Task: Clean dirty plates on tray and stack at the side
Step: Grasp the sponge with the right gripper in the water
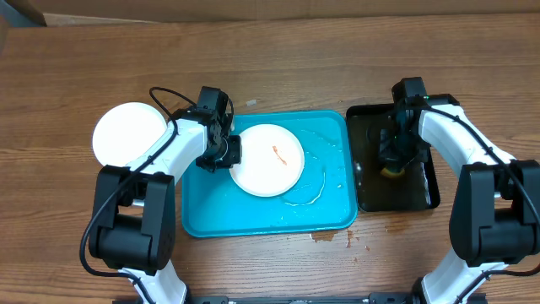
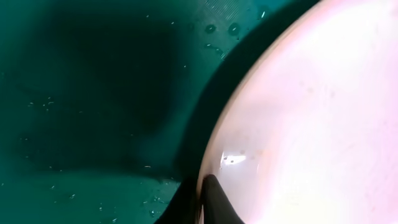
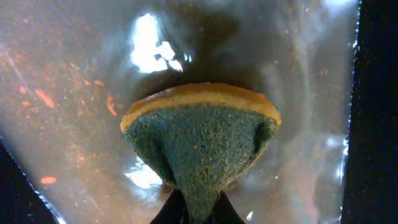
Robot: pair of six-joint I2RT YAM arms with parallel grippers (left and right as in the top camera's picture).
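At the tray's (image 1: 253,221) left edge, my left gripper (image 1: 229,156) was clamped on the smeared plate's (image 1: 268,160) rim; my right gripper (image 1: 393,162) pinched a sponge (image 3: 199,143) over the black tray (image 1: 423,196).

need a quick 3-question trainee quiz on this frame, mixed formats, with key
1. True or false: the left gripper is shut on the rim of the smeared round white plate in the turquoise rectangular plastic tray.
2. The right gripper holds: A) a green-and-yellow sponge B) a fork C) nothing.
3. Fill in: the second round white plate lies on the wooden table to the tray's ___ (robot's side).
Key: 1 true; 2 A; 3 left.
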